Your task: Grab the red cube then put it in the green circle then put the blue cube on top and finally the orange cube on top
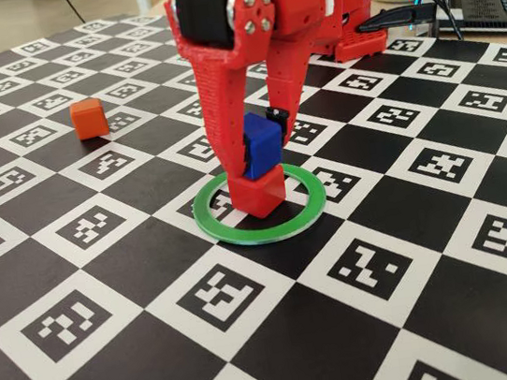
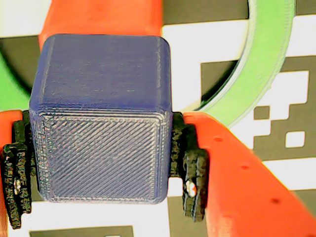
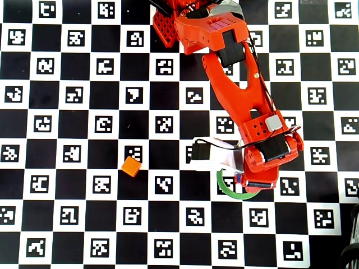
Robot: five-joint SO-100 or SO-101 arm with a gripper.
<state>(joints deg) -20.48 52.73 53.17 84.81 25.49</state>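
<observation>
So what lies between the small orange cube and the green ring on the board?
Nothing: in the fixed view only bare checkerboard separates the small matte orange cube from the flat green ring.

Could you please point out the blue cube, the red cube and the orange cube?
blue cube [image 1: 262,143], fixed view, right-hand side face.
red cube [image 1: 264,193], fixed view, front corner.
orange cube [image 1: 89,119], fixed view, front face.

Blue cube, red cube, green circle.
</observation>
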